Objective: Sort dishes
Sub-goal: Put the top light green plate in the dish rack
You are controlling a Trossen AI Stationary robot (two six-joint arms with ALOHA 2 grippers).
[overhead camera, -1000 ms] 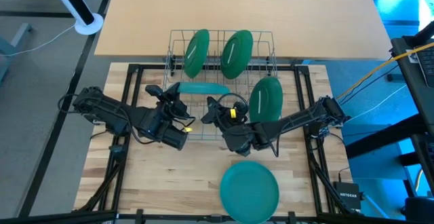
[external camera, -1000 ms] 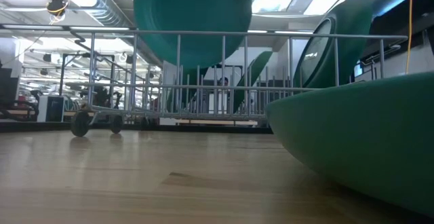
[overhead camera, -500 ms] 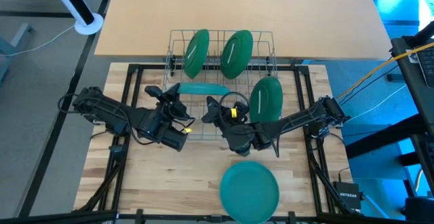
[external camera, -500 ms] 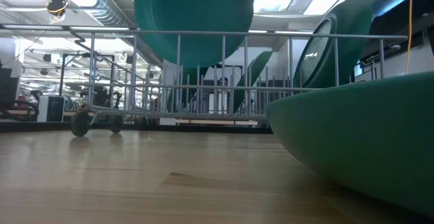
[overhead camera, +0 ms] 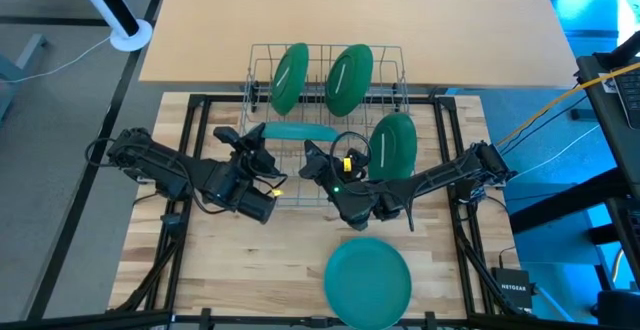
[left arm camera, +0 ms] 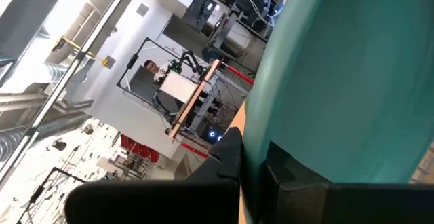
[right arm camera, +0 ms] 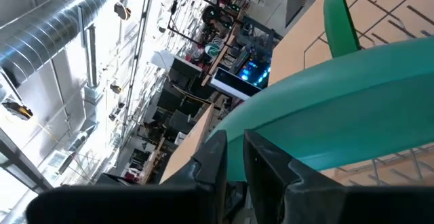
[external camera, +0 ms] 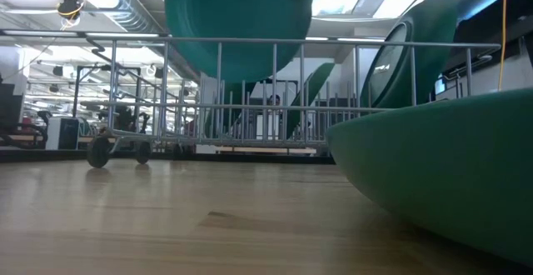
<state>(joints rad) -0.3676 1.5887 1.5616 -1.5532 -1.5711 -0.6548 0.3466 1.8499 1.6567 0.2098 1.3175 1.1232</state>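
Note:
The dishes are teal and dark green plates. One plate [overhead camera: 300, 130] is upright and edge-on from above, held over the wire rack [overhead camera: 255, 70]; its round face [external camera: 237, 17] shows in the low view. My left gripper [overhead camera: 258, 135] is shut on its left rim. My right gripper [overhead camera: 308, 152] is at its near side, slightly open. Two plates [overhead camera: 290, 75] [overhead camera: 348, 78] stand in the rack's far slots. A third [overhead camera: 392, 145] leans in its right side. Another plate [overhead camera: 368, 280] lies flat on the table. My left gripper [left arm camera: 254, 159] pinches the plate's rim [left arm camera: 261, 125] between its two fingers, coming about level from the table's left. The plate is lifted clear of the rack and stands upright. My right gripper [right arm camera: 235, 153] has its two fingers close-set, coming from the near right. How far back between them the plate's rim reaches, if at all, cannot be told.
The wire rack [external camera: 275, 46] sits at the table's far middle, with free slots under the held plate. The flat plate [external camera: 433, 167] takes up the near right of the table. Bare wood lies at the near left. A second tabletop [overhead camera: 350, 10] stands beyond the rack.
My right gripper has stayed nearly in place, turning a little at the wrist. The plate and my left gripper have stayed in place.

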